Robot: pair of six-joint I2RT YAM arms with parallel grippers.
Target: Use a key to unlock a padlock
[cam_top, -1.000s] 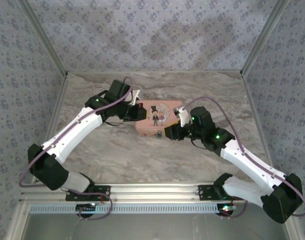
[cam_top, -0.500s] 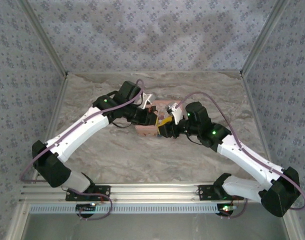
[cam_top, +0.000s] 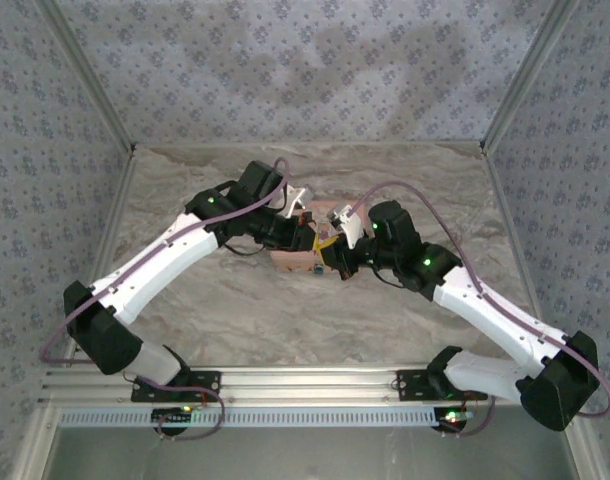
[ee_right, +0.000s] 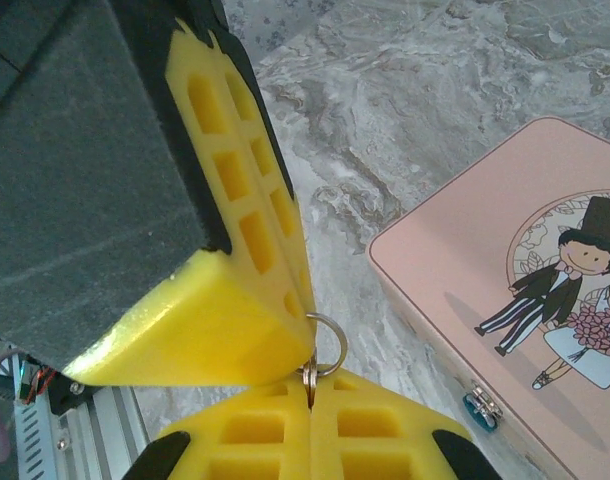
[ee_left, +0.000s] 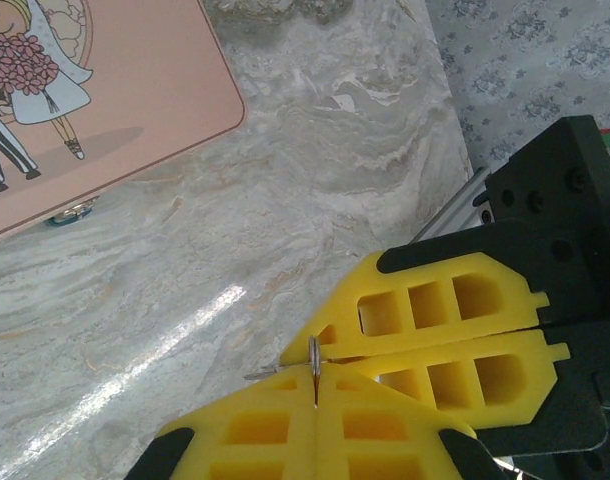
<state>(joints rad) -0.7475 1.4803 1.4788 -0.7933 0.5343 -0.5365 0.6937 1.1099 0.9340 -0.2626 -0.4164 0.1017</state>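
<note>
**Handover above the box.** From overhead, the left gripper [ee_left: 315, 390] and right gripper [ee_right: 310, 395] stood tip to tip over the pink box [ee_right: 465, 270] at mid-table. We read both pairs of yellow foam pads [ee_right: 245, 440] as pressed together, the right on the key [ee_right: 308, 378] and the left on its ring [ee_right: 327, 350]. The foam hid how much metal each held. The padlock [ee_right: 480, 405], a small blue body, hung at the latch on the box's 6 o'clock face, apart from both grippers.

We judged the key light, stiff and thin, slippery against foam and apt to swivel on the ring. We would take it flat across the head, with the blade left free. The padlock looked loose on its latch and would need steadying.

The marble-patterned table [ee_left: 285, 180] was hard and glossy. Patterned walls [cam_top: 305, 70] closed it at 9, 12 and 3 o'clock.
</note>
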